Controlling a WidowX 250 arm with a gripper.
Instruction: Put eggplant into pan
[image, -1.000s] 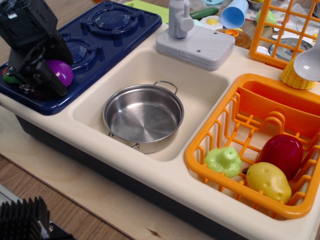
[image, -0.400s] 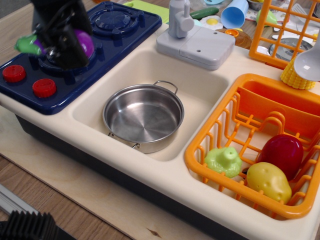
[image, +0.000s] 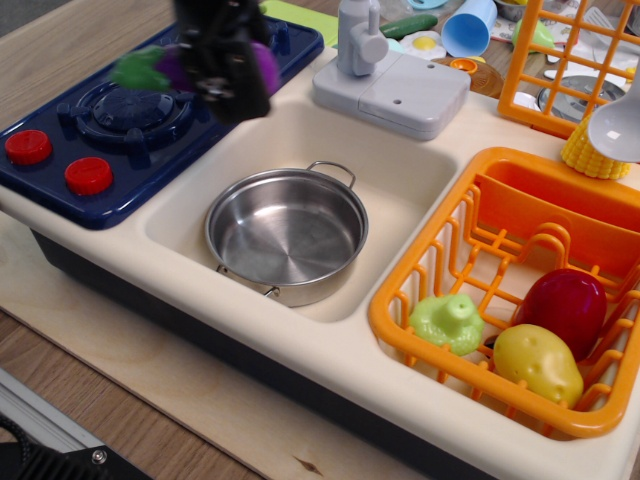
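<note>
Since the earlier frames the gripper has been travelling right across the blue toy stove, away from the red knobs, and is now hanging blurred over the stove's right edge beside the sink basin. Its jaws are closing around the eggplant, which is riding in the air with its green stem cap pointing left (the purple body is showing on both sides of the dark fingers). Nothing is lying in the pan, which is sitting in the sink basin, below and right of the gripper. An orange dish rack at right is holding a dark red toy vegetable, a yellow potato and a pale green piece.
</note>
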